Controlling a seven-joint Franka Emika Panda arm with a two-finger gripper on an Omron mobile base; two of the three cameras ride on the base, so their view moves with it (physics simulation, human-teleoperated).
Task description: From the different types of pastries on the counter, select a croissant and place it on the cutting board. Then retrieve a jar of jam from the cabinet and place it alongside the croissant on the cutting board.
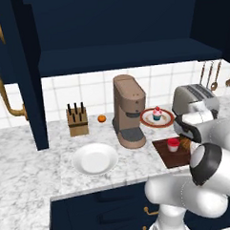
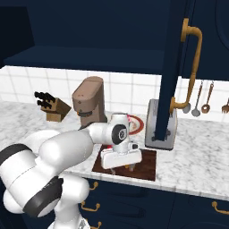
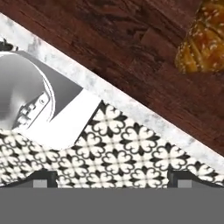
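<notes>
No readable writing or brand on anything. The gripper point(image 2: 121, 169) hangs over the cutting board point(image 2: 145, 166) near the counter's point(image 2: 197, 174) front edge; in the hand view its finger tips point(image 3: 43, 177) sit wide apart at the bottom with nothing between them, so jaws spread and holding nothing. In the left base view the jar of jam point(image 1: 173, 144) stands on the cutting board point(image 1: 163, 151), with the croissant point(image 1: 186, 143) just beside it at 3 o'clock, partly hidden by the arm. The hand view shows the croissant point(image 3: 202, 39) at 1 o'clock on the dark board point(image 3: 131, 52), the board's edge close to the marbled counter lip point(image 3: 131, 105), patterned floor below. The cupcake point(image 1: 157, 113) sits on a red-rimmed plate point(image 1: 148, 119) at 11 o'clock of the board. Coffee machine point(image 1: 128, 111) just left of the board, toaster point(image 1: 195, 98) behind it, white plate point(image 1: 95, 159) at 9 o'clock with bare counter around it. Knife block point(image 1: 77, 120) and small orange fruit point(image 1: 102, 118) by the back wall. The open cabinet door point(image 2: 172, 71) hangs down in front of the toaster in the right base view, probably crowding the room above the board's right side.
</notes>
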